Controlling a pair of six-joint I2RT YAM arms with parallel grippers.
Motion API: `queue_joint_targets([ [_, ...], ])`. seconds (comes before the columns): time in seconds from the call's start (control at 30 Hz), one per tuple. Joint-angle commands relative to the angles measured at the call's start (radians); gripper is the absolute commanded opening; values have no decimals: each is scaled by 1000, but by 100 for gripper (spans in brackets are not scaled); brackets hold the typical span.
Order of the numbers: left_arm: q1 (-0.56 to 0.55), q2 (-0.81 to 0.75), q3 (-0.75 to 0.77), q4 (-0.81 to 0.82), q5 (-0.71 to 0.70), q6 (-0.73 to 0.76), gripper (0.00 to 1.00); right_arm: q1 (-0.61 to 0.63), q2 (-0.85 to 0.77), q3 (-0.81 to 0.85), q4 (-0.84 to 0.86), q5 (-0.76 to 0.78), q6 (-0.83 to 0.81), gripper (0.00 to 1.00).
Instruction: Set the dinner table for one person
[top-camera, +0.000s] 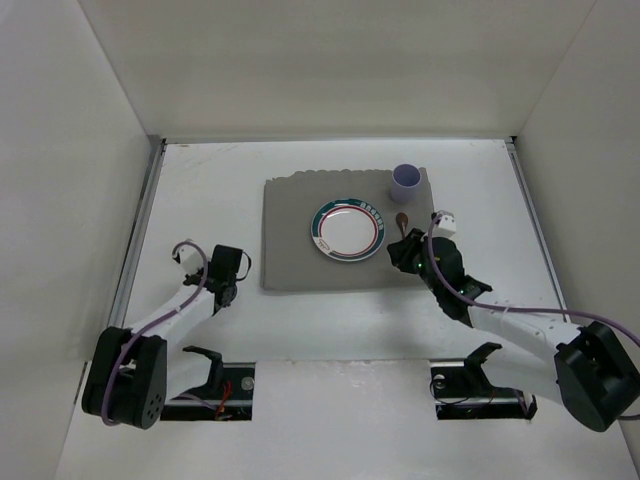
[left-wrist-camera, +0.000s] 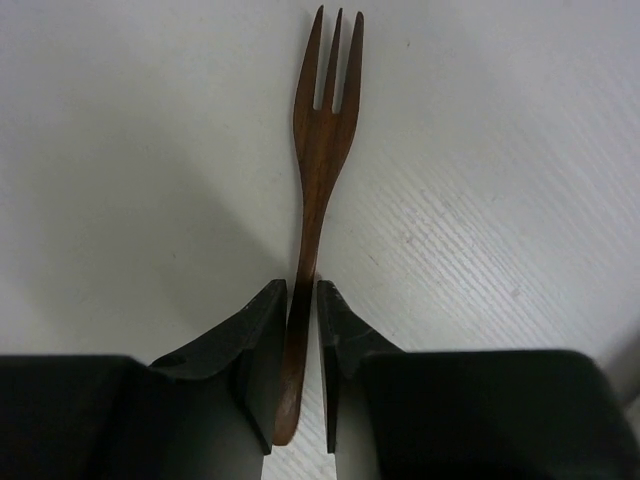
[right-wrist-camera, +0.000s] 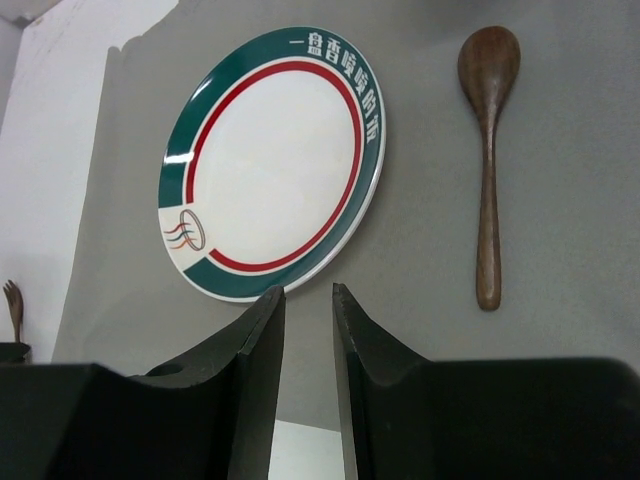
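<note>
The white dinner table (top-camera: 200, 200) carries a grey placemat (top-camera: 290, 250). On the mat lies a white plate with a green and red rim (top-camera: 348, 230), with a brown wooden spoon (top-camera: 401, 221) just right of it. My left gripper (top-camera: 241, 264) sits over bare table at the mat's left edge. In the left wrist view it (left-wrist-camera: 302, 285) is closing on the handle of a brown wooden fork (left-wrist-camera: 320, 150), tines pointing away. My right gripper (top-camera: 403, 250) is at the mat's right side. In the right wrist view it (right-wrist-camera: 308, 290) is narrowly open and empty, near the plate (right-wrist-camera: 270, 160) and left of the spoon (right-wrist-camera: 487, 180).
A lilac cup (top-camera: 407, 182) stands upright at the placemat's far right corner. White walls enclose the table on three sides. The fork's tines (right-wrist-camera: 13, 305) show far left in the right wrist view.
</note>
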Motion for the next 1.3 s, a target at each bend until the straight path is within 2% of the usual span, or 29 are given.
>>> queue_joint_targets([
  [0.0, 21, 1, -19, 52, 43, 13, 15, 9, -3, 50, 54, -4, -21, 32],
  [0.2, 70, -62, -3, 80, 113, 89, 5, 9, -29, 36, 54, 1, -18, 32],
  [0.3, 34, -140, 75, 66, 89, 148, 4, 11, -28, 31, 67, 24, -22, 33],
  [0.37, -12, -134, 154, 75, 78, 198, 4, 6, -8, 39, 56, 13, -15, 34],
  [0.47, -136, -23, 278, 146, 94, 283, 6, 11, -11, 42, 59, 21, -25, 35],
  [0.53, -218, 111, 364, 209, 129, 361, 7, 11, -14, 34, 64, 33, -24, 35],
  [0.67, -294, 309, 479, 221, 181, 447, 6, 6, -44, 31, 53, 37, -25, 36],
  [0.97, -345, 482, 566, 213, 210, 512, 6, 5, -43, 24, 64, 61, -27, 39],
  [1.27, -370, 561, 560, 233, 216, 492, 7, 6, -12, 37, 50, 47, -22, 39],
])
